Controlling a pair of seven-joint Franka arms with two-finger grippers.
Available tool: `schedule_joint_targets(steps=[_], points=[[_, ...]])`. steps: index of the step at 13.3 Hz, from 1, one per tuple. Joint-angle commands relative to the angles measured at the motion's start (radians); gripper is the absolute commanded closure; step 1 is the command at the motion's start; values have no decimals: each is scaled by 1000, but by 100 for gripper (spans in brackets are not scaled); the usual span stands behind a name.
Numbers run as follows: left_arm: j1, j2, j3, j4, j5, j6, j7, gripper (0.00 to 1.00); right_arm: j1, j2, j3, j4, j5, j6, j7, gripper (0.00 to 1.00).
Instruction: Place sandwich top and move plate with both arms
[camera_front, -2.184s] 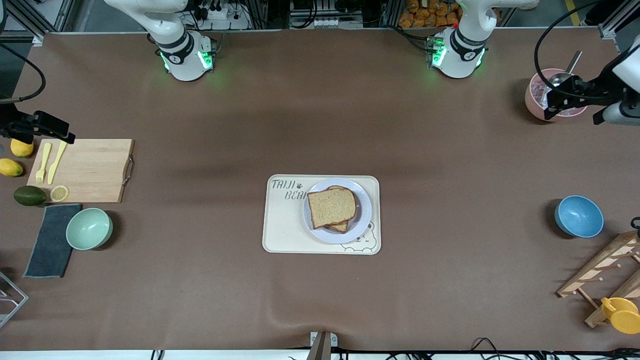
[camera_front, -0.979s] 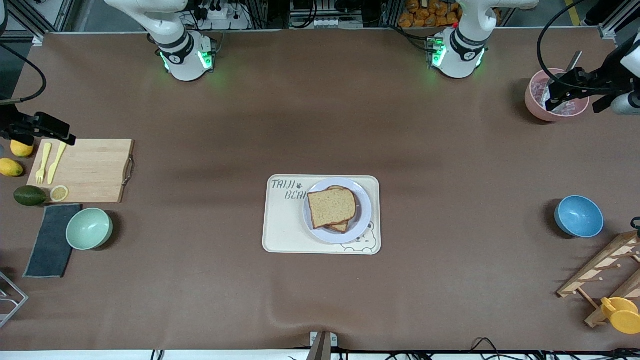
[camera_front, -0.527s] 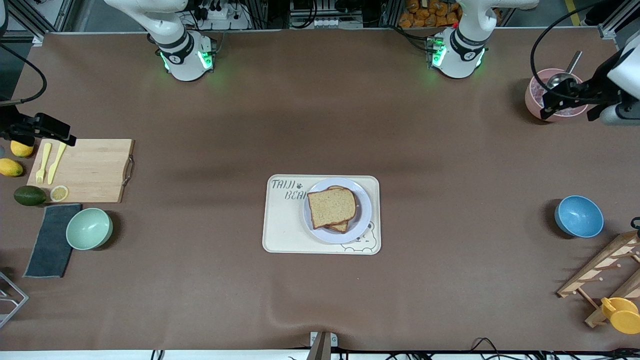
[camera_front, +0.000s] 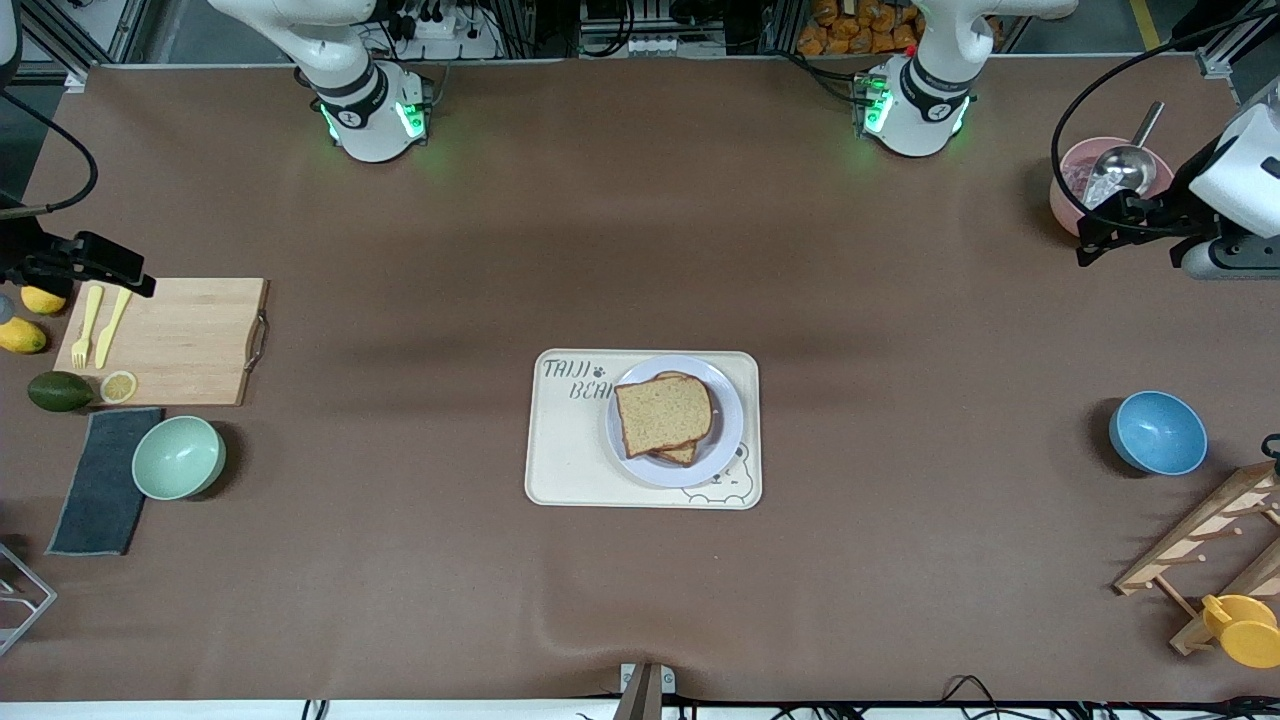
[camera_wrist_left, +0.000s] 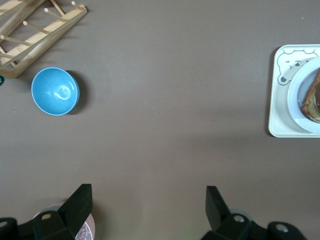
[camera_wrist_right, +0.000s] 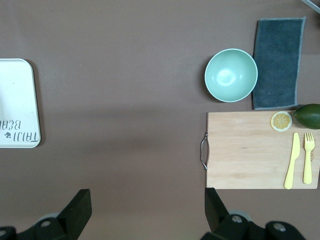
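Note:
The sandwich top (camera_front: 663, 412), a speckled tan slice with a brown crust, lies on a lower slice (camera_front: 682, 455) on the pale lavender plate (camera_front: 727, 440). The plate sits on the cream bear-printed tray (camera_front: 570, 460) at the table's middle. My left gripper (camera_front: 1095, 228) is open and empty, up in the air over the table beside the pink bowl (camera_front: 1070, 195) at the left arm's end. In the left wrist view (camera_wrist_left: 147, 200) the plate's rim (camera_wrist_left: 296, 95) shows. My right gripper (camera_front: 120, 268) is open and empty in the air over the cutting board's (camera_front: 180, 340) edge; it also shows in the right wrist view (camera_wrist_right: 145, 205).
A blue bowl (camera_front: 1157, 432), a wooden rack (camera_front: 1200, 540) and a yellow cup (camera_front: 1240, 628) stand at the left arm's end. A green bowl (camera_front: 178, 457), a dark cloth (camera_front: 100, 480), yellow cutlery (camera_front: 100, 325), a lemon slice, an avocado (camera_front: 58, 391) and lemons are at the right arm's end.
My left gripper has come down a little in the air beside the pink bowl. The right gripper, plate and sandwich have not visibly moved.

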Motion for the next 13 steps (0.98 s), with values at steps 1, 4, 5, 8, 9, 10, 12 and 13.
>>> schedule_joint_targets(steps=[1,4,5,8,9,10,12,13], points=[[-9,-10,-4,-7,29,9,-12,0,-2,-9,3,-3,17,-3,13,0],[-15,-9,-2,-3,34,6,-9,0,-4,-8,3,-3,17,-1,13,0],[-14,-9,-4,-1,32,6,-8,0,-1,-8,3,-4,17,-1,13,0],[-14,-7,-2,0,31,7,-17,0,12,-1,3,-6,29,0,65,0],[-14,-7,-2,5,31,7,-18,0,25,2,3,-6,29,2,81,0],[-14,-5,-2,6,29,7,-23,0,29,5,3,-6,29,7,81,0],[-14,-7,-2,6,25,6,-55,0,48,18,3,-4,29,19,81,0],[-15,-7,-2,6,22,6,-87,0,55,28,5,-4,29,31,81,0]])
